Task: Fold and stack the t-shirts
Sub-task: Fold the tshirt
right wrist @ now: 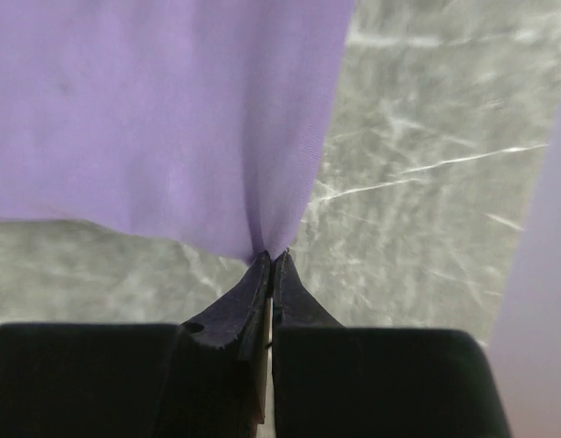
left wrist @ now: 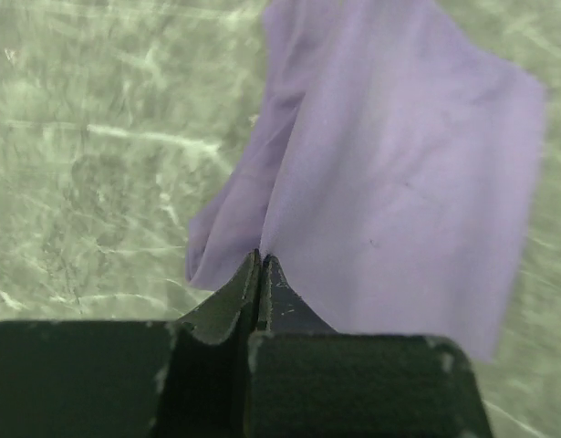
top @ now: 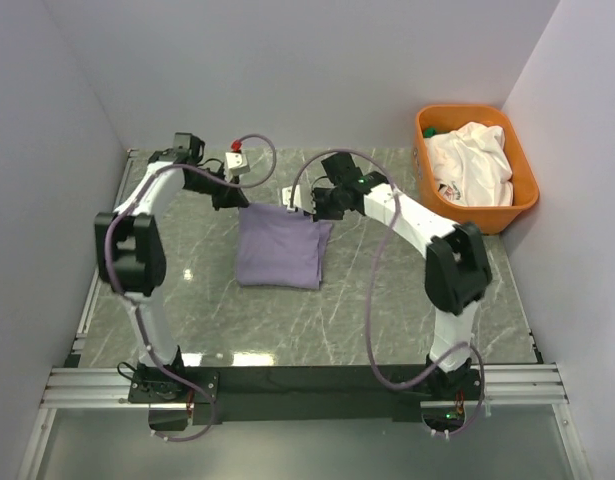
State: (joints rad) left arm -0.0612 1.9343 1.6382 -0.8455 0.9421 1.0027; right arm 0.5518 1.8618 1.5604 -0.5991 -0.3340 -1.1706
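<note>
The lavender t-shirt [top: 279, 247] lies partly folded in the middle of the table, its far edge lifted. My left gripper [top: 235, 199] is shut on its far left corner; in the left wrist view the cloth [left wrist: 399, 173] hangs from the gripper [left wrist: 261, 258]. My right gripper [top: 318, 208] is shut on the far right corner; in the right wrist view the cloth [right wrist: 161, 109] hangs from the gripper [right wrist: 274, 257]. The white t-shirt [top: 472, 163] lies crumpled in the orange tub [top: 522, 195] at the far right.
The grey marble table [top: 387, 310] has white walls on three sides. The small white block with a red top [top: 235, 159] is the wrist camera on my left arm. A metal rail [top: 307, 385] runs along the near edge.
</note>
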